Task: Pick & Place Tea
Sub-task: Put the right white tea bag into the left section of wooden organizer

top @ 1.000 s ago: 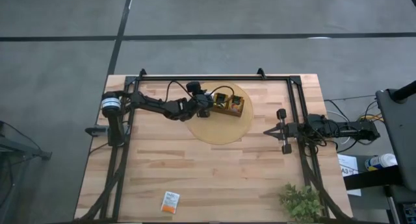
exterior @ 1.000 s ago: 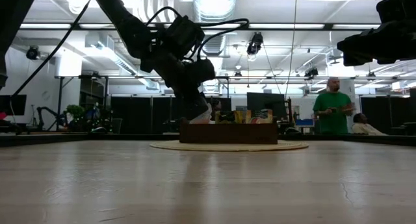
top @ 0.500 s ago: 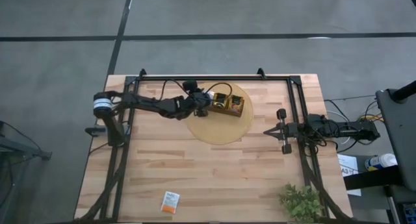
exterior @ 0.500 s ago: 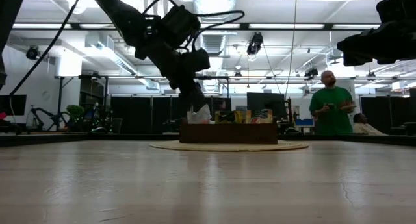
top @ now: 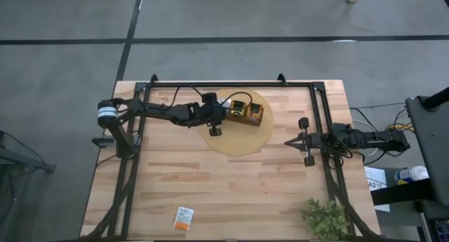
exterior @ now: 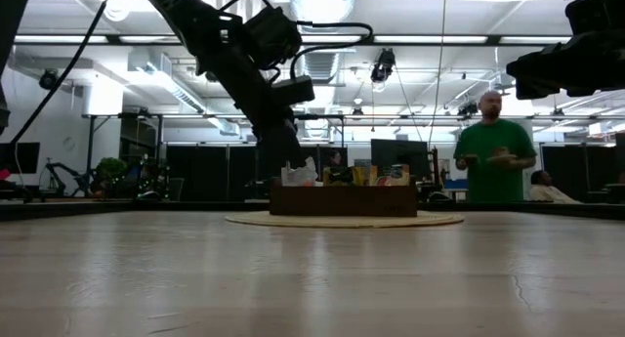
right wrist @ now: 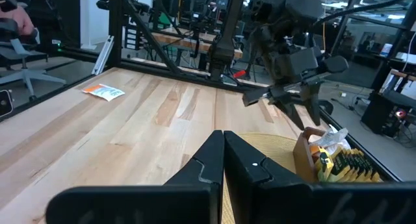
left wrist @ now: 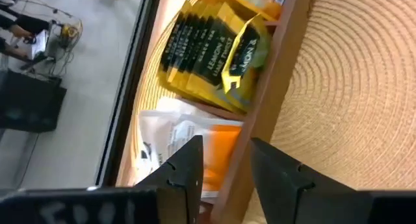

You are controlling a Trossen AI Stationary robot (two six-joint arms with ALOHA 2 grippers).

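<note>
Left gripper point(left wrist: 224, 169), jaws parted and empty, over the wooden tray point(left wrist: 276, 74).
Just beyond the fingertips: crinkled white-and-orange packets point(left wrist: 188, 143), flat yellow-green ones point(left wrist: 211, 55); woven round mat point(left wrist: 351, 87) beside.

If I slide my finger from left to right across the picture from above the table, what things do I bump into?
Left gripper at the end of its dark arm → brown wooden tray of tea packets on the round straw mat → right gripper, shut, waiting by the table's right side. Nearer the front edge: white-and-orange tea packet → green potted plant.
</note>
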